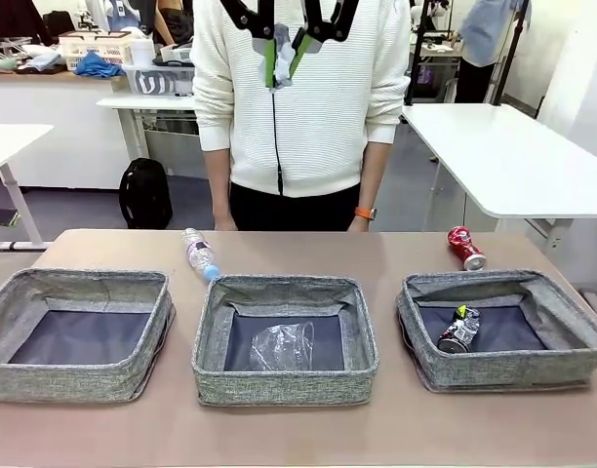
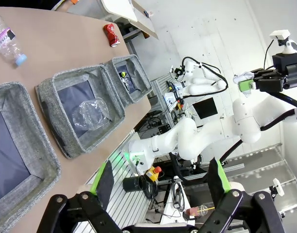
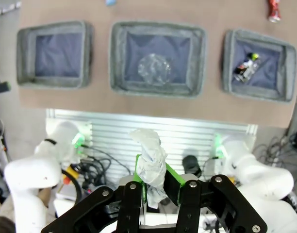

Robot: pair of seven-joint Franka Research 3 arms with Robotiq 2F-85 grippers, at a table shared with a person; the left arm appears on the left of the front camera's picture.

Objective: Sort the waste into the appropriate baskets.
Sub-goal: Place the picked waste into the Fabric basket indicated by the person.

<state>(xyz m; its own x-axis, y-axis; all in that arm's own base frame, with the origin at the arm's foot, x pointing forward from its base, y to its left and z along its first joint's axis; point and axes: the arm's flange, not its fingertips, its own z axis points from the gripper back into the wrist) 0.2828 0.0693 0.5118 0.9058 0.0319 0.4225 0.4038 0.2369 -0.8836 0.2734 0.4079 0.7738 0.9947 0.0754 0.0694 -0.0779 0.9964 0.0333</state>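
1. You have the desk (image 1: 396, 249) with three grey baskets in a row: the left basket (image 1: 6, 322) looks bare inside, the middle basket (image 1: 209, 336) holds the clear plastic cup (image 1: 284, 346), and the right basket (image 1: 572, 327) holds the crushed dark can (image 1: 458, 330)
2. Your left claw (image 2: 160, 182) stands wide apart with nothing in it; your right claw (image 3: 155, 174) hangs high above the desk, clamped on waste
3. The small clear bottle (image 1: 198, 253) lies on the desk just behind the left and middle baskets, and the crushed red can (image 1: 465, 248) lies behind the right basket, both unsorted
4. The white crumpled paper wad (image 3: 151, 155) is what your right claw grips. Delivering it is probably the step in hand: carry it over the bare left basket, lower, then part the fingers
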